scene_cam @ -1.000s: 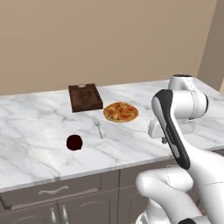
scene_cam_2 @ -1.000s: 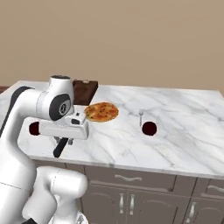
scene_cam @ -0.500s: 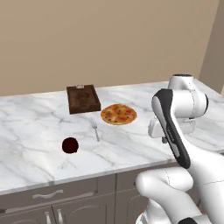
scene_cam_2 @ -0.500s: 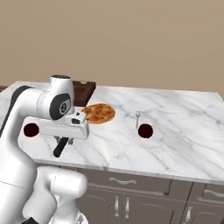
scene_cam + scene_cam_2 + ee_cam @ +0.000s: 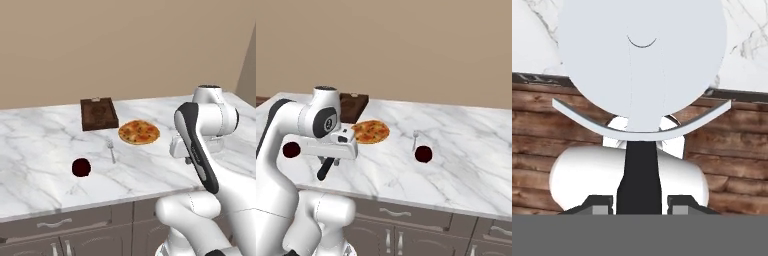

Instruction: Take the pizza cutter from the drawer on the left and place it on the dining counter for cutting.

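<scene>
My gripper [image 5: 641,202] is shut on the pizza cutter's thin dark handle [image 5: 641,175]. Its pale round wheel [image 5: 642,65] stands broad in front of the hand camera. In the right base view the gripper [image 5: 332,160] hangs below the white hand at the near left edge of the dining counter [image 5: 466,170], and the pizza cutter [image 5: 325,170] points down from it. From the left base side the arm's own links cover the hand over the dining counter [image 5: 45,185]. A drawer front [image 5: 54,223] with a slim silver pull sits shut under the slab.
On the counter lie a pizza [image 5: 139,132], a silver fork [image 5: 111,150], a brown wooden tray [image 5: 99,113] and a dark red round glass [image 5: 81,167]. A second dark red glass [image 5: 291,150] stands beside my arm. Beyond the counter is a tan wall.
Both base pictures have shifted slightly, the counter's things sliding a little down the frames, so the base has moved. The arm keeps its pose with the cutter in hand.
</scene>
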Controlling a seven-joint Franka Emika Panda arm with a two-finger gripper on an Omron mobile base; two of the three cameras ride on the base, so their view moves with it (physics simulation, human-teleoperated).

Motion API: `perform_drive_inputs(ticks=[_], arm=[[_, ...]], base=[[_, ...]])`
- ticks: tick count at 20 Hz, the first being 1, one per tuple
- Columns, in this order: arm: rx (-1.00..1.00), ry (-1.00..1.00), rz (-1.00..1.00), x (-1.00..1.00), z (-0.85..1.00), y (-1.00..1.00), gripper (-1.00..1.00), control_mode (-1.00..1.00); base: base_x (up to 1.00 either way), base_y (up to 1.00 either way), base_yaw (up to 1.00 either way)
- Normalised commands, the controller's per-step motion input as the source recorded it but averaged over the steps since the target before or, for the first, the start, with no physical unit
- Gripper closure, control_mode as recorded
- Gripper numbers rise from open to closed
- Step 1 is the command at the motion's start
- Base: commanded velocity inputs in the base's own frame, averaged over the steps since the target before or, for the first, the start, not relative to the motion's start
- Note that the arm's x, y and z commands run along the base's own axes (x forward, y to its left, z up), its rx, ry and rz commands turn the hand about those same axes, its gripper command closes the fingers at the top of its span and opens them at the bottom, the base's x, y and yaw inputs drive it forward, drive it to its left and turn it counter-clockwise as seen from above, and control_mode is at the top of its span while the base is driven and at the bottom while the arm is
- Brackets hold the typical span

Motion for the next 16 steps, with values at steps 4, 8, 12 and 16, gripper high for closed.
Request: perform_drive_inputs(ticks=[4, 8, 12, 16], arm=[[0.00, 0.00, 0.00, 0.00, 0.00, 0.00, 1.00, 1.00], [0.00, 0.00, 0.00, 0.00, 0.00, 0.00, 1.00, 1.00], [0.00, 0.00, 0.00, 0.00, 0.00, 0.00, 1.00, 1.00], [0.00, 0.00, 0.00, 0.00, 0.00, 0.00, 1.00, 1.00]], base=[[0.39, -0.17, 0.04], [0.45, -0.16, 0.01], [0.53, -0.18, 0.00], [0.54, -0.17, 0.00]])
